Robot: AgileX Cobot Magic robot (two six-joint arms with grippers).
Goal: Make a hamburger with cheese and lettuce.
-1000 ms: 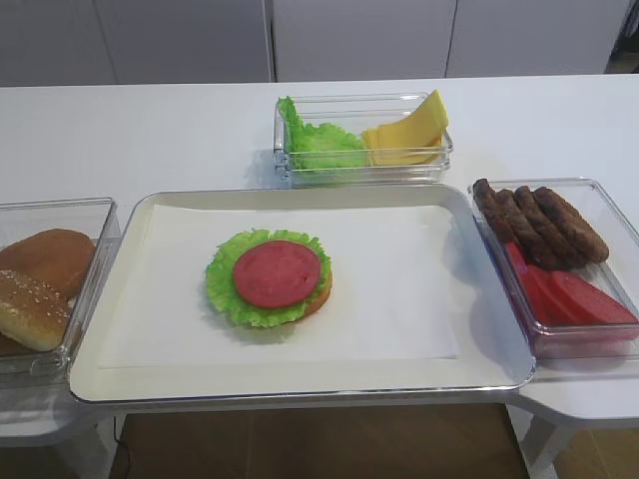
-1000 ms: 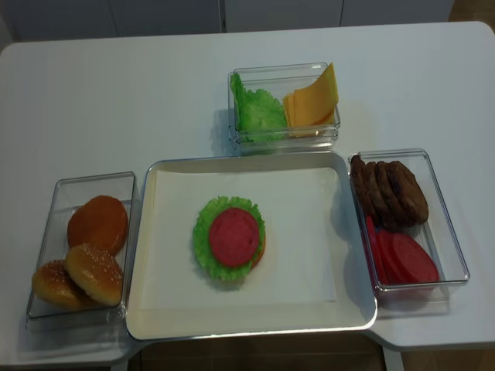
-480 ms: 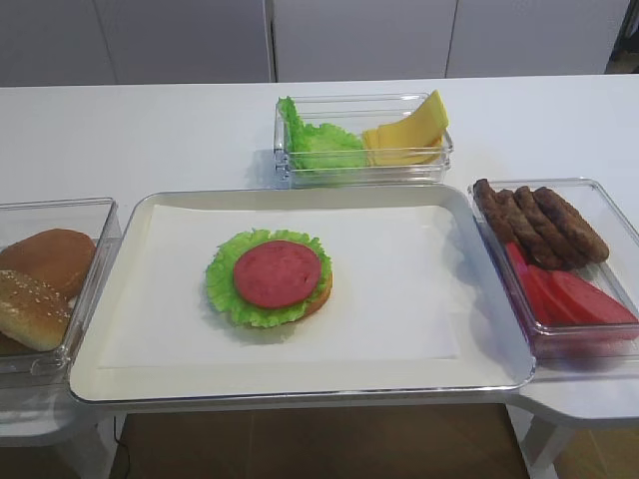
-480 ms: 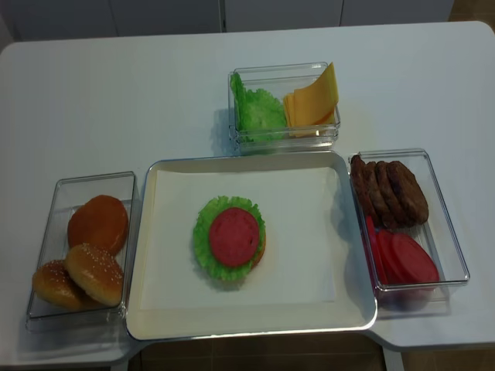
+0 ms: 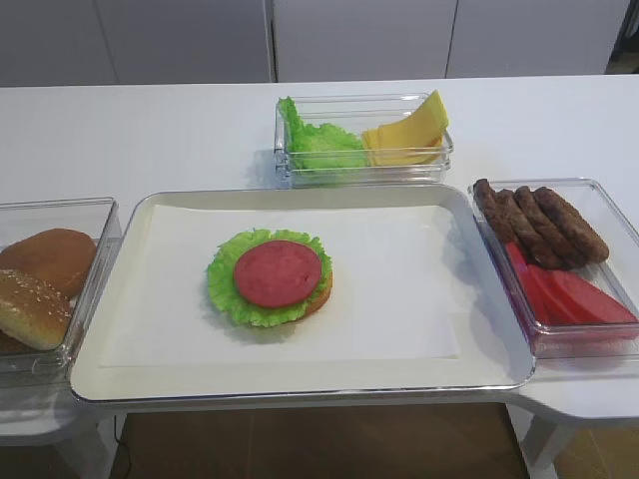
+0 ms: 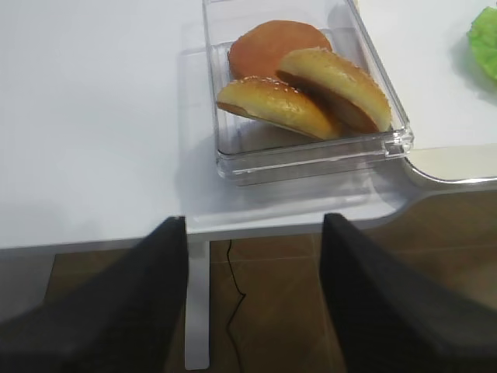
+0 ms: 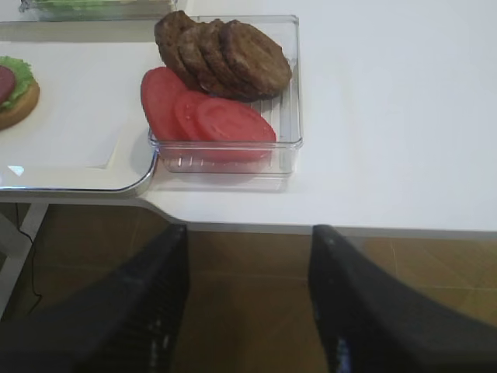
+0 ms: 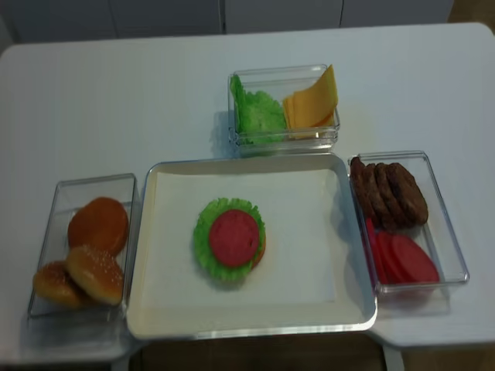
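One tray (image 5: pixel 110 369) is counted on the surface (image 5: pixel 150 130), lined with one paper sheet (image 5: pixel 399 289). One hamburger (image 5: pixel 270 277) is found on it: one bun base, one lettuce (image 5: pixel 225 289) disc, one red slice on top. Three clear boxes (image 5: pixel 364 110) are counted around the tray. Three loose buns (image 8: pixel 97 224) are seen in the left box, two of them seeded. Four brown patties (image 7: pixel 225 50) and three red slices (image 7: pixel 206 116) are counted in the right box. More green leaves (image 8: pixel 259 112) and the cheese (image 8: pixel 313 100) slices are stacked in the far box; their counts cannot be told. Two claws are registered: left claw (image 6: pixel 252 303), right claw (image 7: pixel 248 303).
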